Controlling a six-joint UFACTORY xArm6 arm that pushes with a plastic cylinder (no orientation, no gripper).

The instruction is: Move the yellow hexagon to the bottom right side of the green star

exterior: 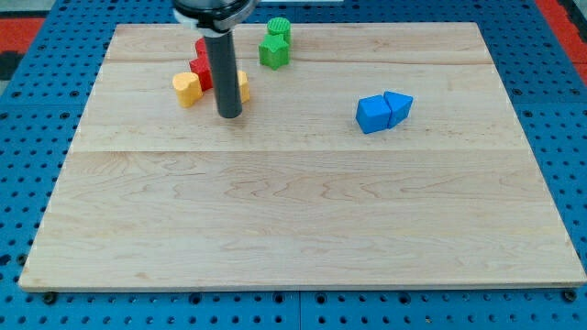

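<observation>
The yellow hexagon [243, 86] lies near the view's top left, mostly hidden behind my rod, with only its right edge showing. My tip [228, 116] rests on the board just below and to the left of it. The green star [273, 52] lies up and to the right of the hexagon, a short gap away. A yellow heart [187, 89] lies to the left of my rod.
A green round block [279, 28] touches the star's top. Two red blocks [201, 70] sit behind the rod, above the heart. A blue cube [371, 115] and a blue triangle [400, 106] touch each other at the right. The wooden board [303, 229] has blue pegboard around it.
</observation>
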